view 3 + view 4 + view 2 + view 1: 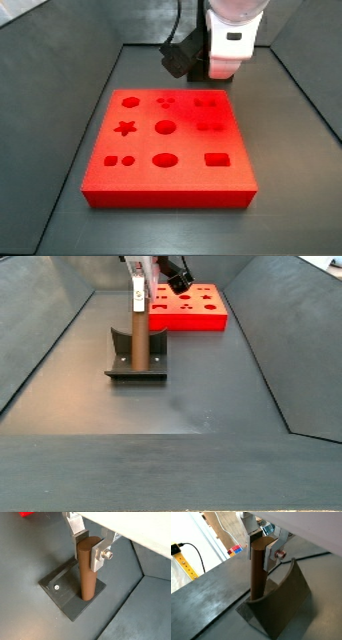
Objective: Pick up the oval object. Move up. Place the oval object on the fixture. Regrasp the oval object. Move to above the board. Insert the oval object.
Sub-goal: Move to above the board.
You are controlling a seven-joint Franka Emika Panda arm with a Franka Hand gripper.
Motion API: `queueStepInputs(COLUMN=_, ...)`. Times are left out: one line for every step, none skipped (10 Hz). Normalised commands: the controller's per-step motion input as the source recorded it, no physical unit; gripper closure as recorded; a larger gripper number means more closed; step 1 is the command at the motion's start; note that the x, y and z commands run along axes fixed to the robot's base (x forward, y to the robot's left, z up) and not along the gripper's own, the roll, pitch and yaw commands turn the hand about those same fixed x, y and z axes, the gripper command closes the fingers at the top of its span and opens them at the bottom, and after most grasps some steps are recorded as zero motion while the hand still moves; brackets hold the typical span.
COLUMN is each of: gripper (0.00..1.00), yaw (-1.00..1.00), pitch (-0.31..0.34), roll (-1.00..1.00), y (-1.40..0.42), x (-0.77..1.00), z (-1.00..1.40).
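Note:
The oval object (257, 572), a brown rod-like peg, stands upright with its lower end on the fixture (290, 604). My gripper (260, 558) is shut on the peg's top end, one silver finger on each side. Both wrist views show this grip: gripper (87, 554), oval object (85, 574), fixture (63, 594). In a side view the peg (138, 341) rises from the dark fixture (151, 362), with the gripper (138, 298) above it. The red board (194, 311) lies behind the fixture, its shaped holes open (167, 150).
Sloping grey walls (40, 346) ring the grey floor. A yellow post with a black cable (179, 554) and a colourful cube (234, 549) sit outside the wall. The arm's white hand (229, 40) hangs beyond the board's far edge.

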Motion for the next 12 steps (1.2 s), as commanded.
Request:
queueStepInputs(gripper=1.0, yaw=0.1, pitch=-0.08, roll=0.31, y=-0.22, x=0.24, z=1.0)
queueStepInputs(gripper=1.0, yaw=0.05, pitch=-0.043, roll=0.26, y=-0.22, x=0.24, z=1.0)
queueStepInputs(gripper=1.0, yaw=0.01, pitch=-0.033, roll=0.19, y=-0.21, x=0.24, z=1.0)
queueStepInputs(gripper=1.0, yaw=-0.01, pitch=-0.022, roll=0.16, y=-0.2, x=0.24, z=1.0)
queueStepInputs(gripper=1.0, yaw=-0.03, pitch=0.001, roll=0.1, y=-0.2, x=0.22, z=1.0)
queueStepInputs(gripper=1.0, yaw=-0.04, pitch=0.029, roll=0.07, y=-0.19, x=0.22, z=1.0)
queueStepInputs(gripper=1.0, yaw=-0.04, pitch=0.078, roll=0.05, y=-0.18, x=0.21, z=1.0)
queueStepInputs(gripper=1.0, yaw=-0.03, pitch=0.103, roll=0.04, y=-0.17, x=0.2, z=1.0)
queueStepInputs(gripper=1.0, yaw=-0.01, pitch=0.148, roll=0.03, y=-0.16, x=0.19, z=1.0)
queueStepInputs(gripper=1.0, yaw=0.01, pitch=0.184, roll=0.01, y=-0.1, x=0.12, z=0.76)
queueStepInputs(gripper=1.0, yaw=0.04, pitch=0.195, roll=0.0, y=-0.07, x=0.08, z=0.58)
queueStepInputs(gripper=1.0, yaw=0.07, pitch=0.193, roll=-0.01, y=-0.05, x=0.05, z=0.41)
